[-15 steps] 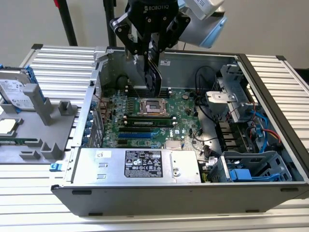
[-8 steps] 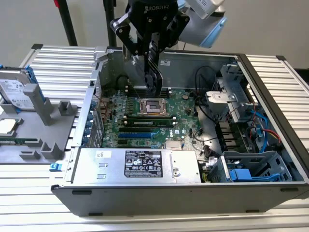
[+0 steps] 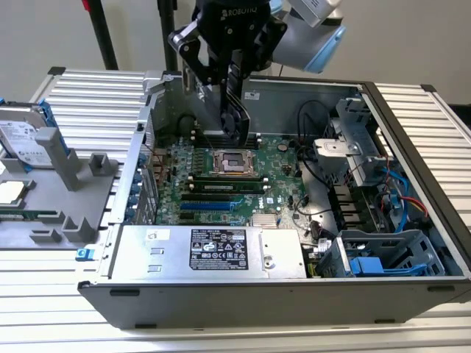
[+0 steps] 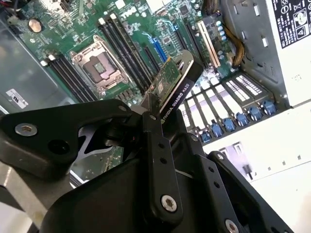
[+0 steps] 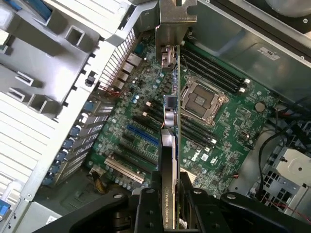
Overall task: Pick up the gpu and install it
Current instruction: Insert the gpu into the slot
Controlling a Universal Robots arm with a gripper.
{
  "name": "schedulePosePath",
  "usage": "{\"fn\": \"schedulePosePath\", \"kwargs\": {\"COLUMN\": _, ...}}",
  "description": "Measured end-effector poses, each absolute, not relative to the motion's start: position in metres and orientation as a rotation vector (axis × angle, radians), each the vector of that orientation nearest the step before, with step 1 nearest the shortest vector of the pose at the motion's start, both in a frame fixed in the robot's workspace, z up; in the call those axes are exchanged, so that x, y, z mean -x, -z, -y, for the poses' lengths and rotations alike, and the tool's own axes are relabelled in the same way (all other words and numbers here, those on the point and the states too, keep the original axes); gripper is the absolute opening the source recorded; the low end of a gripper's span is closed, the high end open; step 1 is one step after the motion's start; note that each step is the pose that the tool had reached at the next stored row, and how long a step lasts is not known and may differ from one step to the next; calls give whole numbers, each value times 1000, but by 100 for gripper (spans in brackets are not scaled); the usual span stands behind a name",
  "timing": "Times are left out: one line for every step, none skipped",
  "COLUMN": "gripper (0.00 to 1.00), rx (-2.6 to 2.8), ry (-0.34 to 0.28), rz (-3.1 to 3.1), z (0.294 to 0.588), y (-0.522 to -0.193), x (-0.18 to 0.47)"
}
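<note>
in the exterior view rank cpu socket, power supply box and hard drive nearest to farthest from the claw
1. cpu socket, mid-motherboard, below the claw holding the gpu.
2. power supply box, along the case near wall.
3. hard drive, outside the case, exterior view's left.

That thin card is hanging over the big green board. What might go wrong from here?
The gpu is pinched at one end between the fingers, so it may tilt or slip. It hangs above the motherboard close to the open processor socket; a drop or crooked descent could damage either.
</note>
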State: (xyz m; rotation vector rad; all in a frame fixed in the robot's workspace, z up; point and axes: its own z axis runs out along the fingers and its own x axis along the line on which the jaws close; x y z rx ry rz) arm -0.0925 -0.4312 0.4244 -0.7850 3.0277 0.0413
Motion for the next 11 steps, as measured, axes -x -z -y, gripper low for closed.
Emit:
{"fn": "schedulePosePath", "kwargs": {"gripper": 0, "rx": 798, "ry": -41, "rz": -3024, "z": 431, "y": -424, "x": 92}}
{"fn": "schedulePosePath", "kwargs": {"gripper": 0, "rx": 810, "ry": -41, "rz": -3021, "z": 431, "y": -424, "x": 92}}
{"fn": "schedulePosePath", "kwargs": {"gripper": 0, "rx": 822, "ry": -42, "rz": -3018, "z": 431, "y": -424, "x": 92}}
{"fn": "schedulePosePath", "kwargs": {"gripper": 0, "rx": 835, "ry": -42, "rz": -3015, "z": 431, "y": -424, "x": 92}}
{"fn": "schedulePosePath", "kwargs": {"gripper": 0, "rx": 847, "ry": -42, "rz": -3012, "z": 431, "y": -424, "x": 92}}
{"fn": "schedulePosePath", "kwargs": {"gripper": 0, "rx": 860, "ry": -42, "rz": -3008, "z": 431, "y": -424, "x": 92}}
{"fn": "schedulePosePath", "kwargs": {"gripper": 0, "rx": 871, "ry": -42, "rz": -3005, "z": 431, "y": -424, "x": 92}}
{"fn": "schedulePosePath", "kwargs": {"gripper": 0, "rx": 883, "ry": -42, "rz": -3001, "z": 431, "y": -424, "x": 92}}
{"fn": "schedulePosePath", "kwargs": {"gripper": 0, "rx": 896, "ry": -42, "rz": -2998, "z": 431, "y": -424, "x": 92}}
{"fn": "schedulePosePath", "kwargs": {"gripper": 0, "rx": 908, "ry": -42, "rz": -2994, "z": 431, "y": -424, "x": 92}}
{"fn": "schedulePosePath", "kwargs": {"gripper": 0, "rx": 919, "ry": -42, "rz": -2991, "z": 431, "y": -424, "x": 92}}
